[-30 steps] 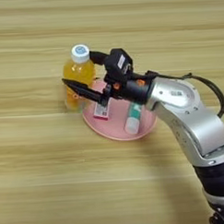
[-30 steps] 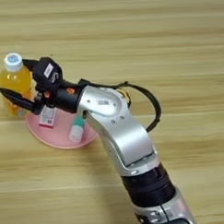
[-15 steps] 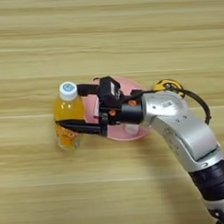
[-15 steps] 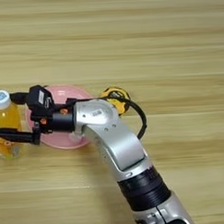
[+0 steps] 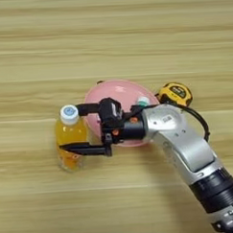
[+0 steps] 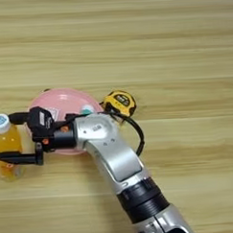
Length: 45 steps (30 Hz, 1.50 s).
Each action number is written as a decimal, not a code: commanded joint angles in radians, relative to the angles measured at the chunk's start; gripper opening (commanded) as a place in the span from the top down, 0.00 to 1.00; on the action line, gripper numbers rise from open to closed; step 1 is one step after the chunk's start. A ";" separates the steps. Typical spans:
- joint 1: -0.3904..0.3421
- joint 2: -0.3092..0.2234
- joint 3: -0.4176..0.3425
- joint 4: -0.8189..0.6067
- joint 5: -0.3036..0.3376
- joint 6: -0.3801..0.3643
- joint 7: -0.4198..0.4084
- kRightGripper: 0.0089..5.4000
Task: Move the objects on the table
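While the silver forearm is reached in from the lower right, the orange-drink bottle (image 5: pixel 71 138) is held upright above the wooden counter (image 5: pixel 113 51), just left of a pink plate (image 5: pixel 118 96), bracketed by the two black fingers of the pincer (image 5: pixel 84 129), spread wide about it. A level, steady grip would be needed to avoid tipping. Beyond lies a yellow-black tape measure (image 5: pixel 175 94). The bottle is white-capped and nearly full.
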State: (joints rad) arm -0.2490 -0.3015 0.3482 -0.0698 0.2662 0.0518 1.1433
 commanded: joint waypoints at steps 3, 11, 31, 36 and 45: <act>-0.065 0.011 -0.003 0.001 -0.013 -0.074 0.000 0.35; -0.065 -0.009 -0.005 0.038 -0.004 -0.054 0.055 0.35; -0.068 -0.024 -0.022 0.071 -0.009 -0.054 0.087 0.13; -0.072 -0.023 -0.033 0.054 0.006 -0.040 0.087 0.04; -0.085 -0.028 -0.081 -0.037 0.071 0.021 0.085 0.00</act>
State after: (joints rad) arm -0.2617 -0.3228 0.3071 -0.0358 0.3031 0.0677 1.2669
